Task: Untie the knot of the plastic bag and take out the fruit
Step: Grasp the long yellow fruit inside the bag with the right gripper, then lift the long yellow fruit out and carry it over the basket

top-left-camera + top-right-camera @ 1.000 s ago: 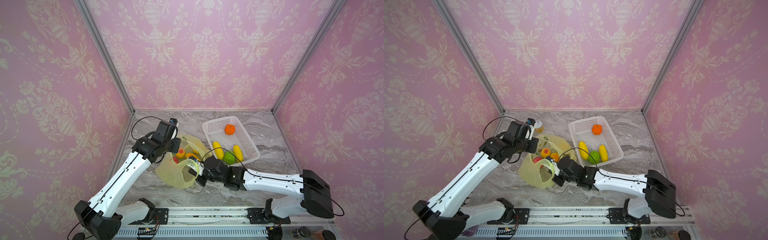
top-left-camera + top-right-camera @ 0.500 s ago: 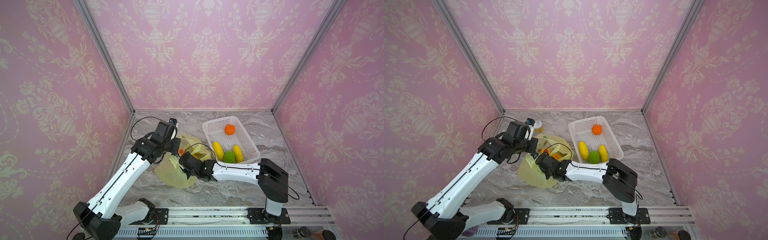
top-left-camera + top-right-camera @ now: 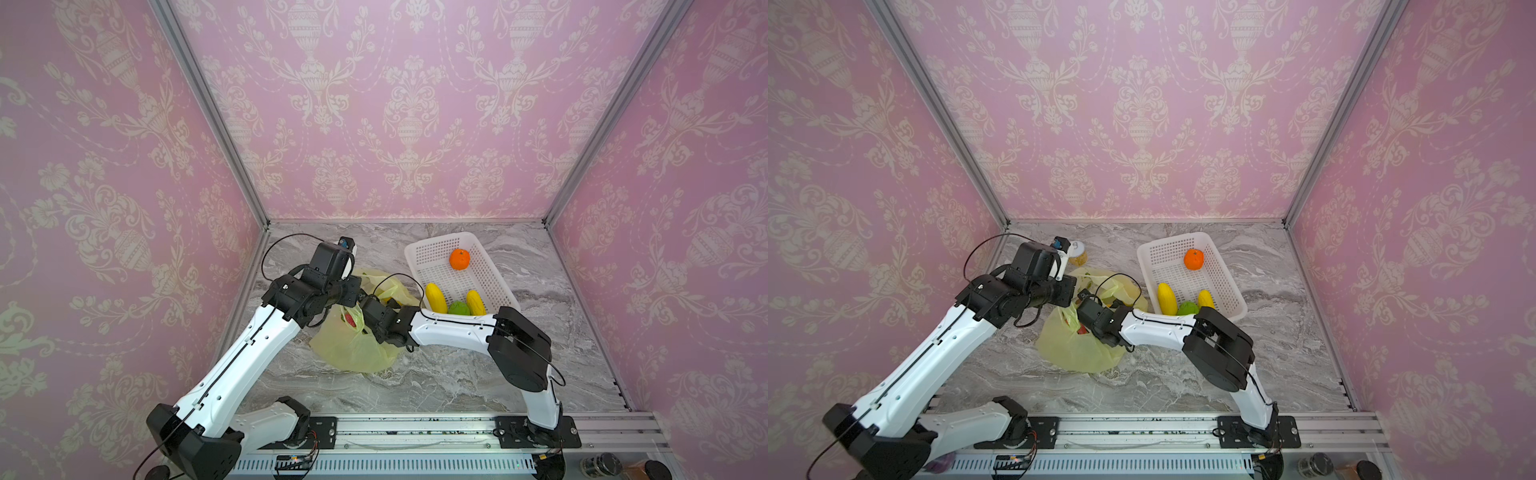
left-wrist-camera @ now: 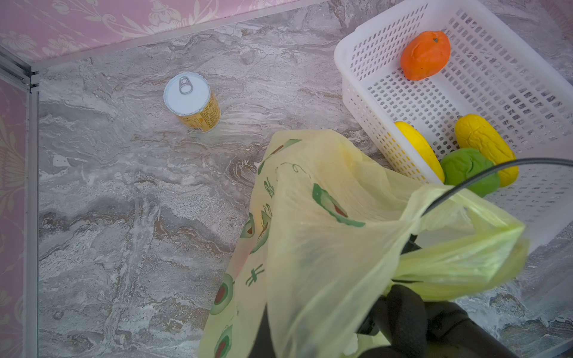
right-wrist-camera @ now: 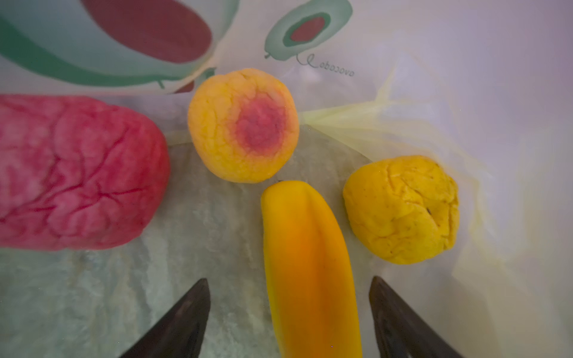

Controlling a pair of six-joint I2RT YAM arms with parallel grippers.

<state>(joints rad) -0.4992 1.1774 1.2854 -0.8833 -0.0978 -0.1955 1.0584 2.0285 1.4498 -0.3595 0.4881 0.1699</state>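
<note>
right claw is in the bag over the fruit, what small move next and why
Probably close the right claw on the long yellow fruit. The claw is open inside the bag, and that fruit already lies between its fingers. The left claw holds the bag's handle up.

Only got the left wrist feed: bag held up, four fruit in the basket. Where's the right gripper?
Observer: The right gripper is inside the bag, open, straddling an elongated yellow fruit.
Operator: Gripping it?
Observer: No, both fingers show a gap to its sides.
Operator: What else is in there?
Observer: Three more: a pink-red bumpy fruit, a yellow-orange one with a red blotch, a round yellow one.
</note>
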